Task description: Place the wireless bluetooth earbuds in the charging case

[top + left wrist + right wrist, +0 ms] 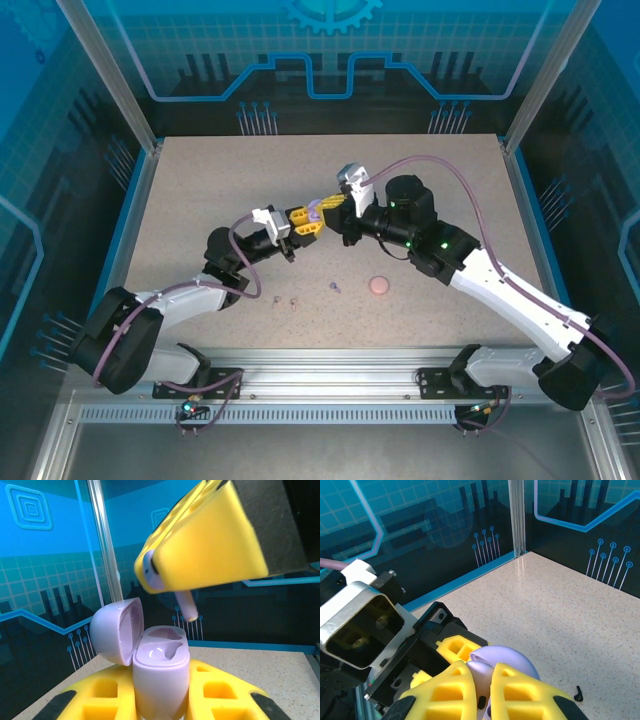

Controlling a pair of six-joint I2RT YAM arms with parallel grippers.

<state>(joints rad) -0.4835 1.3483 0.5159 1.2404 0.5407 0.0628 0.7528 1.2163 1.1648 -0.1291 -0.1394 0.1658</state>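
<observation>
— Speckled tabletop [200,180] all round, and your two pincers meet above its middle. How do you stand?

— Your left pincer [160,700] is pinching the case [160,675], with the lid [116,630] swung back to its left. Your right pincer [200,545] is pressed together on a lavender bud [150,572] just above the case, stem down, not touching it.

— What would spoil it?

— From the left wrist camera, the stem tip sits a little right of the sockets. I judge that if you come down off line it will catch the rim and twist the bud between your pads. Little of the bud is gripped, so a nudge could flick it out.

— And the case?

— Push hard and it may slip in the left pincer, or the lid may fold shut.

— Farther off?

— Toward the bases from both pincers, on the tabletop, lie a second lavender bud [335,287], two pale buds [276,298] and a pink case [379,285]. A dropped bud could roll among them.
</observation>
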